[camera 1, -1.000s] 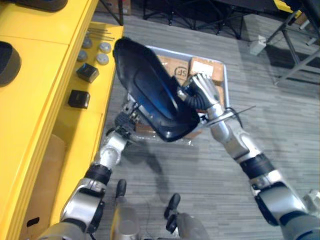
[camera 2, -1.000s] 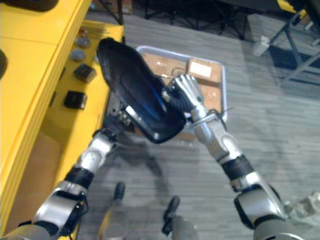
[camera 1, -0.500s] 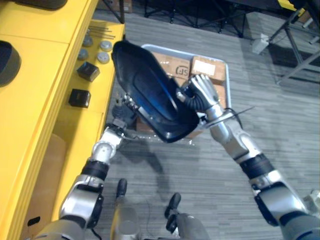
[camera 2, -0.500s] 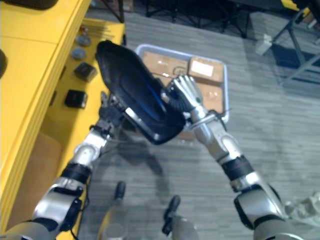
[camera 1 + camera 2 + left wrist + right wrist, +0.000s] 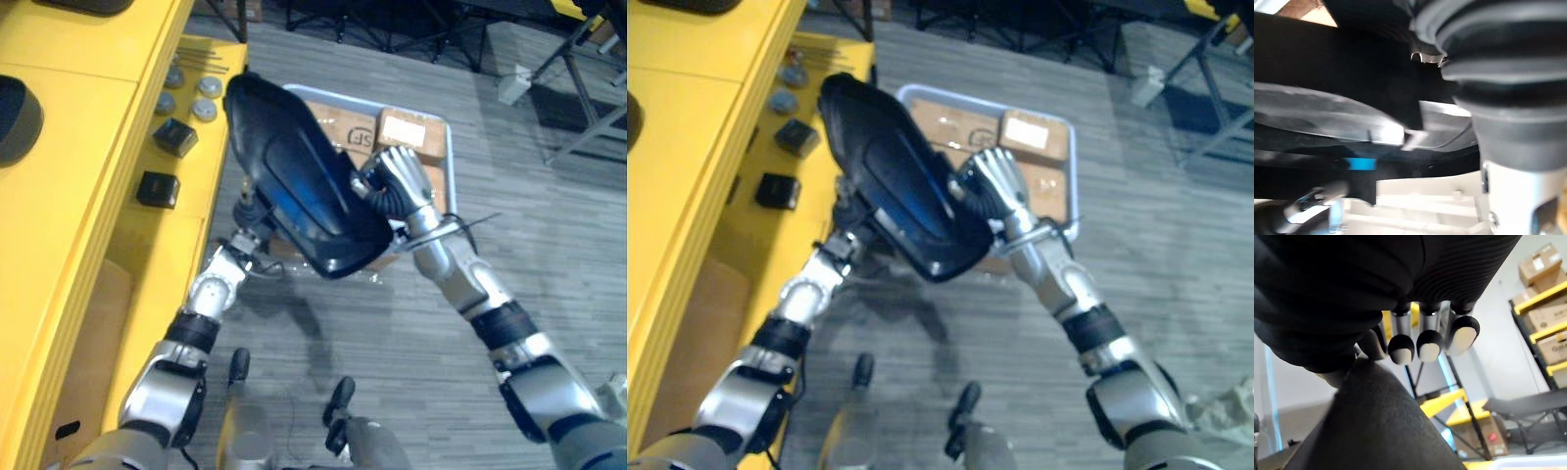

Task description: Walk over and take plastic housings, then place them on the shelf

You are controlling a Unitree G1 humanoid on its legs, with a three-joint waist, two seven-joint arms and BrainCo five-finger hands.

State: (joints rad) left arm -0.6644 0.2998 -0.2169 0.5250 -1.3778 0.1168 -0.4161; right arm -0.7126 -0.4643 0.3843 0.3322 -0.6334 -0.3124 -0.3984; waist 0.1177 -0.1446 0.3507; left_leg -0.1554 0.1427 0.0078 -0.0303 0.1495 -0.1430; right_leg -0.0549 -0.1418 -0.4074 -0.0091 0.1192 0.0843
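Observation:
A large black plastic housing hangs tilted in the air between my two hands, next to the yellow shelf. My right hand grips its right edge, with the fingers curled over the dark rim. My left hand reaches up under the housing's lower left side, and its fingers are hidden behind the shell. The left wrist view looks close up at the housing's underside.
A grey tote with cardboard boxes stands on the floor behind the housing. Two small black blocks and several round metal pieces lie on the shelf's lower level. Dark frames stand at the back right.
My left forearm has risen and pushed further under the housing. The housing and my right hand have stayed almost where they were.

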